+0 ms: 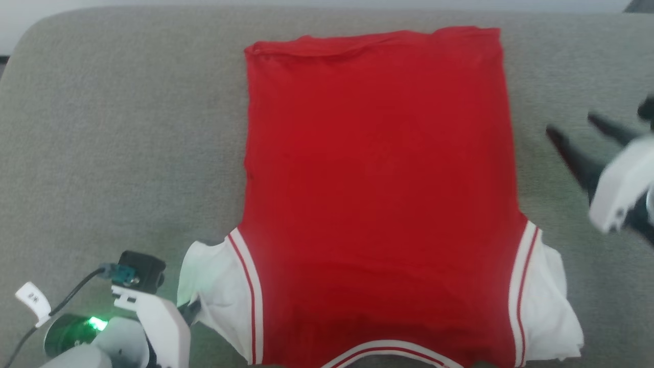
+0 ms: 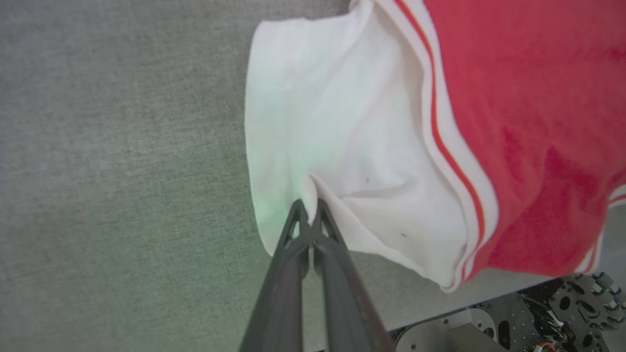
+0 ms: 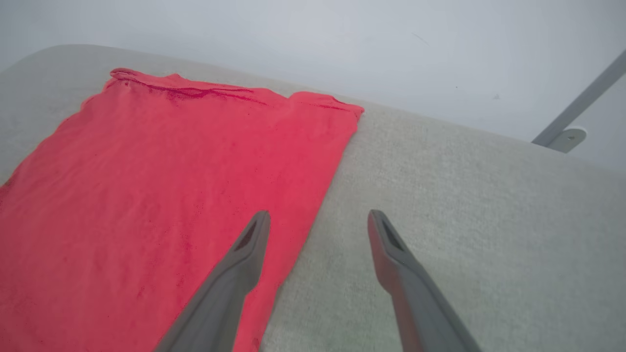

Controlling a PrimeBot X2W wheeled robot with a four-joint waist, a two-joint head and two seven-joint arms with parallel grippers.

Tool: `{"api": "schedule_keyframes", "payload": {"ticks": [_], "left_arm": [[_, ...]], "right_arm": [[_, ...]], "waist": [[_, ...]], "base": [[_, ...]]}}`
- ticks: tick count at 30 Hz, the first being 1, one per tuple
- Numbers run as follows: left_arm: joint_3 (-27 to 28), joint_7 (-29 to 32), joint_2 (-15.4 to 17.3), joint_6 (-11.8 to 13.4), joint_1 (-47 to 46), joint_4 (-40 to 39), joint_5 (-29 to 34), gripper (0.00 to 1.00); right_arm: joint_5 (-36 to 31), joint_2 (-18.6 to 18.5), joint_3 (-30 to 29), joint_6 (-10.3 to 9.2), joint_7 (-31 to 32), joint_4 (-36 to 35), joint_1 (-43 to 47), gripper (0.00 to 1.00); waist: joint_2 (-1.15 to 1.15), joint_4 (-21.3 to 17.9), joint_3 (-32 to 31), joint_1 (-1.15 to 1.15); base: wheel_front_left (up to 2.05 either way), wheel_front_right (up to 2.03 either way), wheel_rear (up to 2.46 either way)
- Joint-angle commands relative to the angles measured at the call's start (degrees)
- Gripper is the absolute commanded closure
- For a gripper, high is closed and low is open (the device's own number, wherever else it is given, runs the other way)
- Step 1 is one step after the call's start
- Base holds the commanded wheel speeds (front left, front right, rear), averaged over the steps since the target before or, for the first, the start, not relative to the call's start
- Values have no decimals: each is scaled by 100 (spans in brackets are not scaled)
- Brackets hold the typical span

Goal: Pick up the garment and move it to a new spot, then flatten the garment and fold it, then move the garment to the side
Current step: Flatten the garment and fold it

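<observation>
The garment [image 1: 378,194], a red jersey T-shirt with white sleeves and striped trim, lies spread flat on the grey surface, neck toward me and hem at the far side. My left gripper [image 2: 308,208] is shut on the edge of the garment's white left sleeve [image 2: 337,142], pinching a small fold of it. In the head view that arm's wrist [image 1: 148,306] sits at the lower left beside the sleeve. My right gripper [image 1: 567,125] hangs open above the bare surface just right of the garment's right edge [image 3: 318,215], holding nothing, with its fingers [image 3: 249,239] spread wide.
The grey padded surface [image 1: 102,128] has rounded far corners and bare room on both sides of the garment. A pale wall and a slanted grey bar [image 3: 577,112] stand beyond its far edge. Part of the robot base [image 2: 513,322] shows below the near edge.
</observation>
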Motion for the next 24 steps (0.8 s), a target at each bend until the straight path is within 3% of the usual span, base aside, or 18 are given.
{"api": "schedule_keyframes", "payload": {"ticks": [1,14,24], "left_arm": [[-22,33,-48,-32,-126,-1,56,100],[-260,148,-705,-409,-814,342,306,100],[-418,96,-1212,-743,-1154,885,364,100]], "right_arm": [[-27,24,67,0,-56,250,-336,0],[-238,-78,511,0,18,3433,-2994,0],[-474,-33,508,1,943,5268,-4075,0]], "waist": [[0,131,138,0],[0,1004,733,0],[0,1491,1132,0]], "base": [[0,0,0],[0,0,0],[0,0,0]]}}
